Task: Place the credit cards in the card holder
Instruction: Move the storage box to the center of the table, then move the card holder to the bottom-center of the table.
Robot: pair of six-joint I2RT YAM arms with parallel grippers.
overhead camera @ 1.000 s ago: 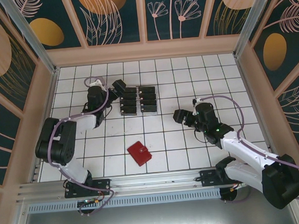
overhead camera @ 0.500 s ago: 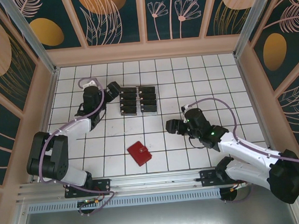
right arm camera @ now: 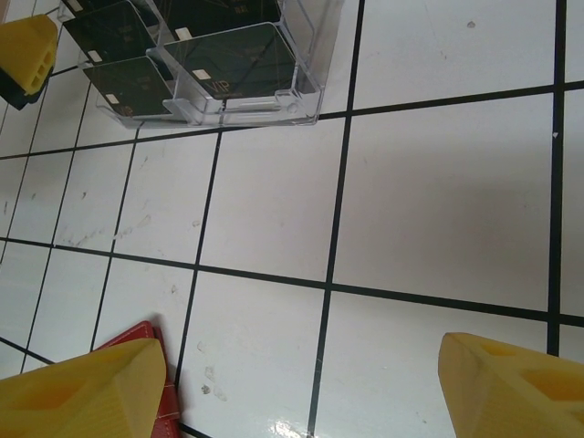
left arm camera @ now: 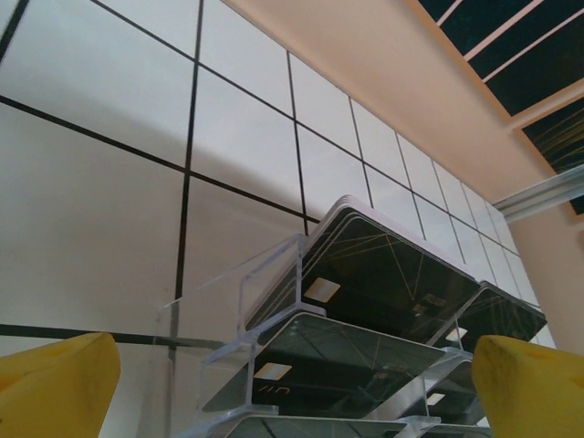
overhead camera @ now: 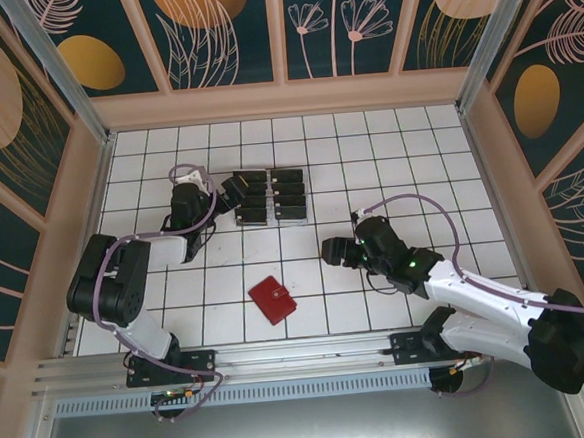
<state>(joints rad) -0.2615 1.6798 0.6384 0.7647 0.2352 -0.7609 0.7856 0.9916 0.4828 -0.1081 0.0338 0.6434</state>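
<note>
While the left gripper (overhead camera: 232, 191) holds its jaws wide apart with nothing in them, the cards (left arm camera: 383, 274) sit straight ahead of those jaws and roughly centred between them, close by. They lie tilted in the stepped tiers of a clear rack (left arm camera: 270, 274), two columns side by side. Each card is black, crossed by faint fine lines, with a small pale patch near one corner and a thin pale rim. I judge them light, stiff and slick. Flat on the counter (overhead camera: 368, 154) they would be hard to lift, but each raised edge stands free of the tier below. A pinch across the faces at that free end, one card at a time, looks the best hold; the rack is probably light enough to shift if nudged.

Further right lies the wallet (overhead camera: 273, 300), small, red and apparently folded shut. It is well off to the right side of the left jaws and just outside the left tip of the right gripper (right arm camera: 292, 388). It looks soft and light, likely to slide on the glossy tiles, so it wants pinning at an edge while being opened. Those right jaws also stand apart and empty over bare tiles, the rack well ahead of them.
</note>
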